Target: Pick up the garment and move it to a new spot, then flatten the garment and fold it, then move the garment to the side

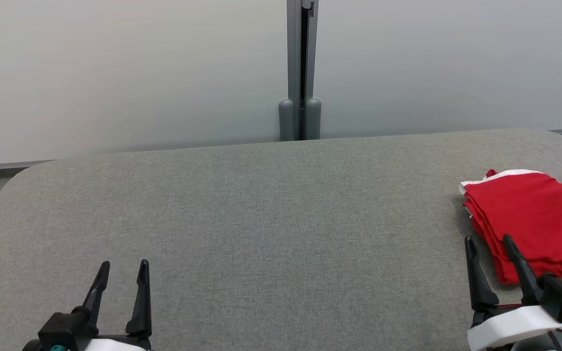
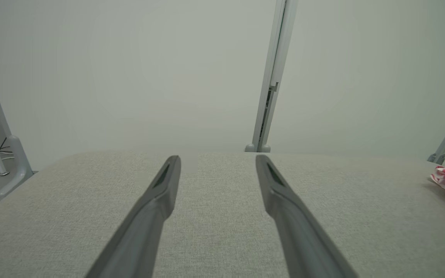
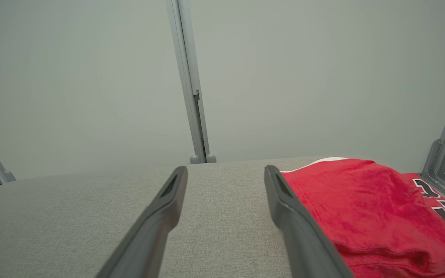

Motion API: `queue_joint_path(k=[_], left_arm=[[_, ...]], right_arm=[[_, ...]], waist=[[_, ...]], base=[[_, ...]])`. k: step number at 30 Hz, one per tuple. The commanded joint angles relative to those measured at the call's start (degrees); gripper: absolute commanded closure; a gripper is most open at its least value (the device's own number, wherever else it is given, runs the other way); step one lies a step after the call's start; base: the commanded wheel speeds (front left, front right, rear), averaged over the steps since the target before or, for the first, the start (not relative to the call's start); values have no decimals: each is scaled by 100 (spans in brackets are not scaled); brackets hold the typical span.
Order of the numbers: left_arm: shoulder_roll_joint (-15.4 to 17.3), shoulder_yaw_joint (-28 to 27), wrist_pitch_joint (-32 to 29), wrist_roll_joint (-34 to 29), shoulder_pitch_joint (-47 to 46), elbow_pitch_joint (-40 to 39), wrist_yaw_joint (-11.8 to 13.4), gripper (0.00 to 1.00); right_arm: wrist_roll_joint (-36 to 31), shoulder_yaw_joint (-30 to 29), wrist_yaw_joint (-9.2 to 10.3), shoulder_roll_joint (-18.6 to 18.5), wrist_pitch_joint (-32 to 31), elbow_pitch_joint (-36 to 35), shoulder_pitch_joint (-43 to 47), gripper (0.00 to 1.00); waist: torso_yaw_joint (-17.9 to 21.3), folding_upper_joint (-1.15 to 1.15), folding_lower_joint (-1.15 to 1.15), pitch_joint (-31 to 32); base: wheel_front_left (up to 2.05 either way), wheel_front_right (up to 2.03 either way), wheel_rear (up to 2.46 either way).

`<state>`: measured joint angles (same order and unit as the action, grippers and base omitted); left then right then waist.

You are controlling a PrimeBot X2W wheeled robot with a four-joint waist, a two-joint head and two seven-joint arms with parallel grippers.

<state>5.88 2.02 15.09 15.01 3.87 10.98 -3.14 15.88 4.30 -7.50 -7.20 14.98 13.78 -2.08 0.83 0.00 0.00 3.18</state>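
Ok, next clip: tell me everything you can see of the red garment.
The red garment lies folded in several layers on the grey fabric-covered table at its right side, running out of the head view. It looks like soft knit, with white trim at the far edge and dark, white-outlined lettering. The open right gripper sits at its near left corner; it is not touching the garment.

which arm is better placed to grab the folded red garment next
Right. The open right gripper is beside the folded red garment with white trim at the grey fabric surface's right end; the open left gripper is far across it.
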Motion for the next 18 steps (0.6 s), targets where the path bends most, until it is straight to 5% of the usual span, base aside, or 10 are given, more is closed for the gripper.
queue_joint_path(k=[1,16,17,18], left_arm=[[-14,-53,4,-76,-26,35,-50,0],[-215,-278,4,-367,-132,87,-296,0],[-234,-270,-1,-321,-59,95,-287,100],[-253,-270,-7,-308,-49,140,-286,100]], right_arm=[[-45,-15,1,0,25,-57,57,0],[-94,26,1,-35,25,-236,99,0],[-47,28,0,-4,0,-219,99,100],[-36,30,0,9,-4,-177,113,100]], waist=[[10,0,0,-7],[36,0,0,-40],[36,0,0,-41],[36,0,0,-41]], base=[[0,0,0],[0,0,0],[0,0,0],[0,0,0]])
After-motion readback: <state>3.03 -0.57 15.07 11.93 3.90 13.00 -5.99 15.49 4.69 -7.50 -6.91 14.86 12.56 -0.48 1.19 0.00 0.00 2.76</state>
